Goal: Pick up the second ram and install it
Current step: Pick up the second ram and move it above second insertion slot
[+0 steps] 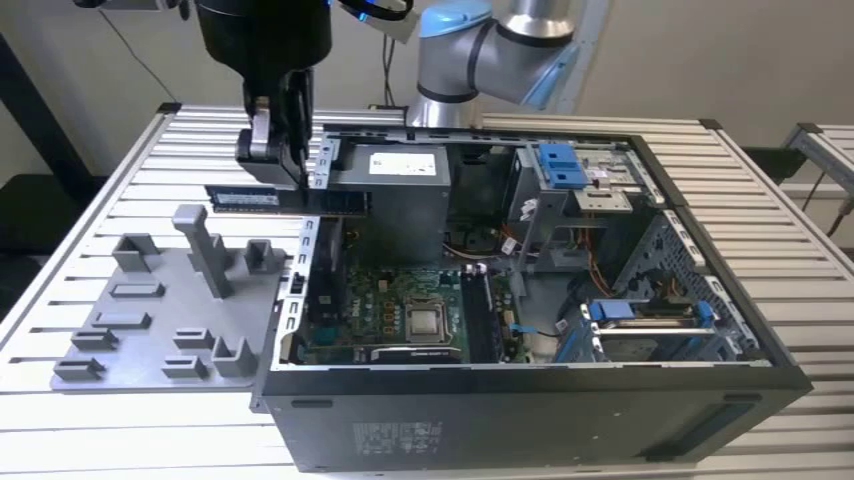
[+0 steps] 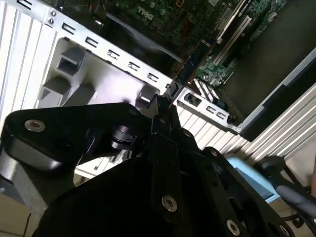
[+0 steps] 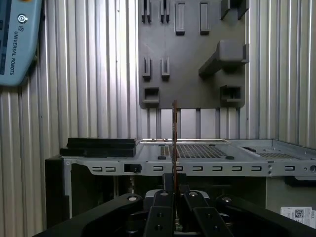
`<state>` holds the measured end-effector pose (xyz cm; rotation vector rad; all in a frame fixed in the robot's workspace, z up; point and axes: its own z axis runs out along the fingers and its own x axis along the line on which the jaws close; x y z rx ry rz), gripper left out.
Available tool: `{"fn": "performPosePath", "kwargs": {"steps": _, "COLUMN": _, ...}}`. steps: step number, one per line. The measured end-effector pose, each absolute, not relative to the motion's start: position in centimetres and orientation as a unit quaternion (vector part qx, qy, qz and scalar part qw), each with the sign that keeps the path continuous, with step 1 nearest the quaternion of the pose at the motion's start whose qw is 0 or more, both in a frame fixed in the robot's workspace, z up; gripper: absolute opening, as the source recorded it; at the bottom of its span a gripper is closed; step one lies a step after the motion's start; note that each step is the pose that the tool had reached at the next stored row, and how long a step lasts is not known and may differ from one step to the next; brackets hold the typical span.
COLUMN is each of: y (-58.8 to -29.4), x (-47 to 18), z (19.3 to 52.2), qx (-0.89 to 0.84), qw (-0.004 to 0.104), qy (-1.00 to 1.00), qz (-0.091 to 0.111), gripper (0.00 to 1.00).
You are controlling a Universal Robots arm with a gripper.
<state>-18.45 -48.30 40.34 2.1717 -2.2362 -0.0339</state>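
While end effector (image 1: 283, 183) clamps second ram (image 1: 240, 197), case (image 1: 534, 420) rests on slatted table (image 1: 761, 190).

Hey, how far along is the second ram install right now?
Pickup looks done: the hand is shut on the second ram, which is clear of the grey holder tray. In hand: the stick hangs level above the edge of the computer case. Left: it is not yet seated in a slot on the motherboard.
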Motion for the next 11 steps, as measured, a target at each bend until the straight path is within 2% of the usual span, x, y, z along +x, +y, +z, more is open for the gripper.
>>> {"fn": "performPosePath", "kwargs": {"steps": 11, "y": -48.3, "x": -16.4, "z": 40.3, "qx": 0.697, "qw": 0.012, "qy": -0.717, "qz": -0.011, "gripper": 0.14}}
